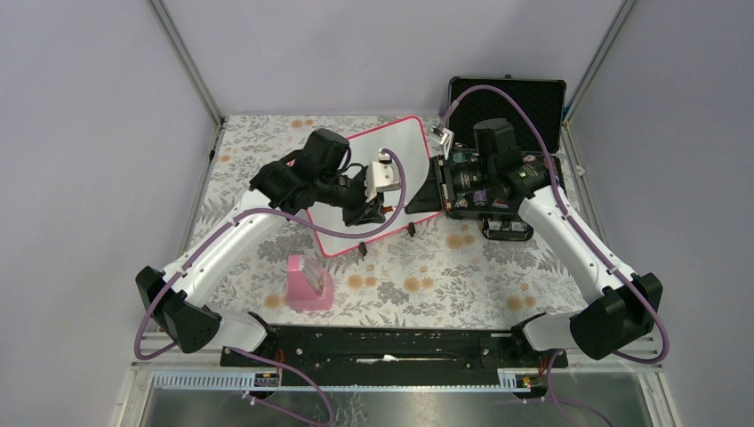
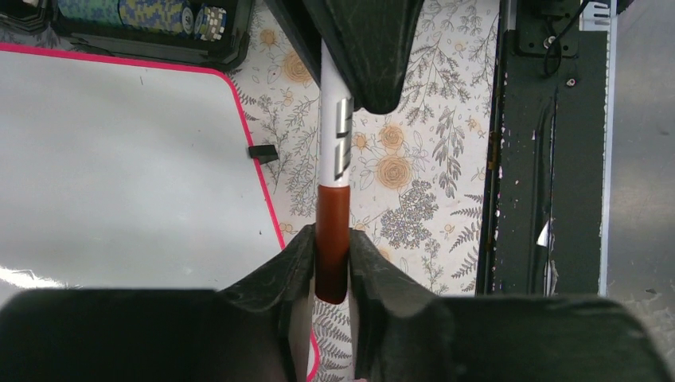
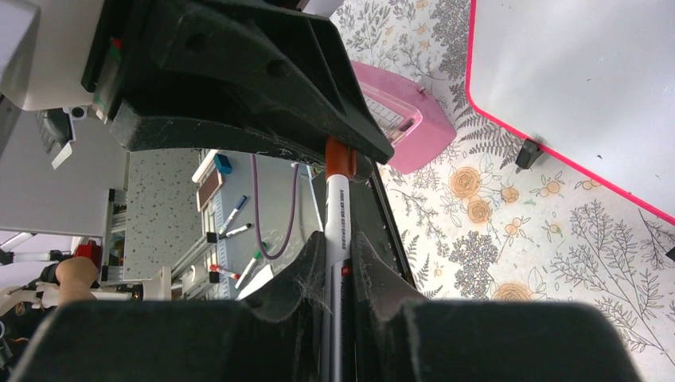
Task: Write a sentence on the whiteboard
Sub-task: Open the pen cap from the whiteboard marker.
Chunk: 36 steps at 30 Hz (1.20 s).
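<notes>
The whiteboard [image 1: 391,147] lies flat at the table's middle, pink-red framed and glossy; it also shows in the left wrist view [image 2: 119,159] and the right wrist view [image 3: 581,79]. No sentence shows on it; the visible surface is blank. A marker [image 2: 334,151] with a white barrel and a red-brown cap [image 2: 333,231] hangs between both grippers above the board's near right edge. My left gripper [image 2: 332,239] is shut on the cap. My right gripper [image 3: 339,243] is shut on the white barrel [image 3: 337,215]. In the top view the left gripper [image 1: 378,212] and right gripper [image 1: 425,194] face each other.
A pink box [image 1: 308,281] sits on the floral cloth near the left arm. An open black foam-lined case [image 1: 507,107] stands at the back right, behind the right arm. A black rail [image 1: 391,342] runs along the near edge. The board's small black feet [image 1: 363,249] point toward me.
</notes>
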### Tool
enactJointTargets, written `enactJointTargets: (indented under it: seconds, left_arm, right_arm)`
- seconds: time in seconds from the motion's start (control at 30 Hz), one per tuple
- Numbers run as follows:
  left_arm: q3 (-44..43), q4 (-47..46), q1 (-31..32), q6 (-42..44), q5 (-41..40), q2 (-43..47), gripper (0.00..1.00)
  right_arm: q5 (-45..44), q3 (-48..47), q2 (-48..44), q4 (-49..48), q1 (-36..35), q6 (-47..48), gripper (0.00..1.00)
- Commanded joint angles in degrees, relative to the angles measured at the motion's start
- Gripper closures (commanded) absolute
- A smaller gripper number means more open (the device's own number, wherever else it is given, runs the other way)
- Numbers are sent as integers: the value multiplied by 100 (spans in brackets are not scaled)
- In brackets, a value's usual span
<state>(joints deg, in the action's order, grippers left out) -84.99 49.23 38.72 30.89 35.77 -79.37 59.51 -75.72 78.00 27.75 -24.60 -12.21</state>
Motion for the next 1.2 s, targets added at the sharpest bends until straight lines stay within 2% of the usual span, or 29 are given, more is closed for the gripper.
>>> enactJointTargets:
  seconds: [0.0, 0.03, 0.17, 0.2, 0.33, 0.67, 0.87, 1.17]
  left_arm:
    - [-102, -361, 12, -103, 196, 93, 72]
    - [-109, -376, 20, -127, 194, 97, 73]
    - [7, -374, 30, -62, 143, 113, 98]
    - [99, -374, 30, -46, 75, 110, 100]
    - [324, -272, 30, 53, 8, 173, 100]
    - [624, 27, -154, 382, -371, 271, 100]
    - [788, 126, -216, 426, -404, 261, 100]
    - [778, 329, -299, 489, -299, 114, 100]
  right_arm:
    - [99, -232, -109, 2, -61, 38, 100]
    - [86, -241, -94, -3, -62, 42, 100]
    - [61, -271, -99, -5, -12, 45, 100]
    - [73, -285, -100, -5, 37, 36, 100]
    - [104, -411, -135, 86, 273, 77, 100]
    - [-2, -1033, -91, 1314, 818, 1012, 100]
    - [132, -1310, -140, 1580, 1340, 1194, 100]
    - [-151, -1567, -125, 2160, 1656, 1732, 100]
